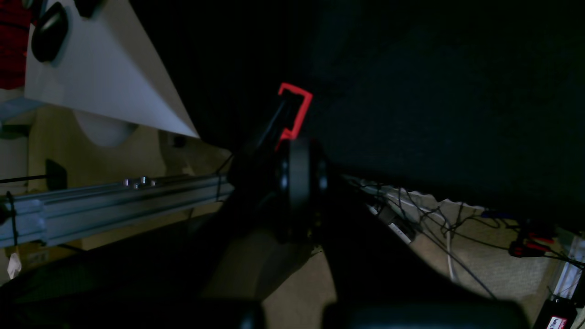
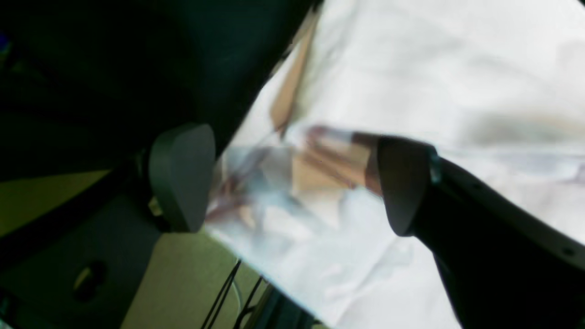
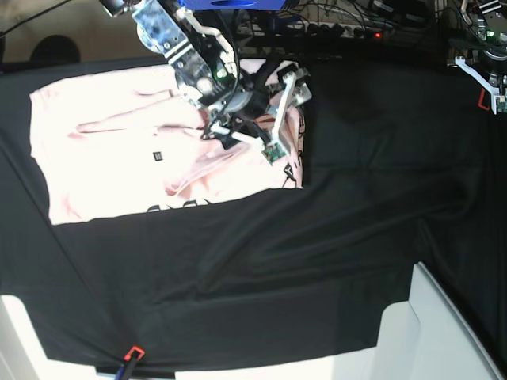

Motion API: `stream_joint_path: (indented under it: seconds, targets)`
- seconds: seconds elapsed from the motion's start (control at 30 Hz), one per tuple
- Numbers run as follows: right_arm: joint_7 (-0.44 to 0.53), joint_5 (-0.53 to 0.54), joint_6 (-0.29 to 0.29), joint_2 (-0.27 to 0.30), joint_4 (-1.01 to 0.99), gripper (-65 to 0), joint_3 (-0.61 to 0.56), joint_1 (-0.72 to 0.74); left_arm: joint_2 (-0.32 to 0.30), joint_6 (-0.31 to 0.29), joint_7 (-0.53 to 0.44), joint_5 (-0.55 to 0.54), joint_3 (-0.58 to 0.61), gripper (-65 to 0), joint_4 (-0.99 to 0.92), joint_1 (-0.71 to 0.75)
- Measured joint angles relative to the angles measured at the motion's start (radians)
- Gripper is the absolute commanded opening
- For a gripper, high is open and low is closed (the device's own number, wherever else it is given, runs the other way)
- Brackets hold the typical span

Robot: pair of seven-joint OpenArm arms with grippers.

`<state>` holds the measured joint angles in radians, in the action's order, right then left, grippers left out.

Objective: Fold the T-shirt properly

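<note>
The large pale pink cotton T-shirt (image 3: 119,142) lies on the black cloth (image 3: 333,222) that covers the table, in the far corner on the right arm's side. It looks already partly folded: it makes a rough rectangle, and some black printed lettering shows along its near edge and at the edge toward the middle of the table.

The right gripper (image 2: 292,183) hangs just above that inner edge with its jaws spread wide and nothing between them; in the right wrist view blurred pink fabric is seen under the two dark pads (image 2: 183,178). I judge that the cloth is not held now, and the gripper stands there because this edge belongs to the current fold.

The left gripper (image 3: 485,75) is closed and empty, parked well apart at the far table edge, probably to keep clear.
</note>
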<state>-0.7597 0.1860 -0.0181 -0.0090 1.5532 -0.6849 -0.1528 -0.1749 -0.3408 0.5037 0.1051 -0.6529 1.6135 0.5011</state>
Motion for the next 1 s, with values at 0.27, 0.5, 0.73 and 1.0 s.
stream_joint_path:
  seconds: [0.27,0.5,0.73,1.0]
  targets:
    - [0.003,0.035,-0.002,0.000,-0.034,-18.6,0.000,0.039,0.000,0.000,0.000,0.000,0.000,-65.0,-0.002,0.000]
    - [0.004,0.039,-0.001,-0.009,-0.088,-65.0,0.000,0.064,0.000,0.000,0.000,0.000,0.000,-65.0,-0.003,-0.001]
    - [-0.002,0.036,-0.002,0.004,-0.082,-65.0,0.002,0.065,0.000,0.000,0.000,-0.001,-0.001,-65.0,-0.005,-0.001]
    - [-0.112,0.032,-0.010,0.098,0.111,-65.0,0.009,-0.021,0.000,0.000,0.000,0.000,-0.002,-65.0,-0.005,-0.001]
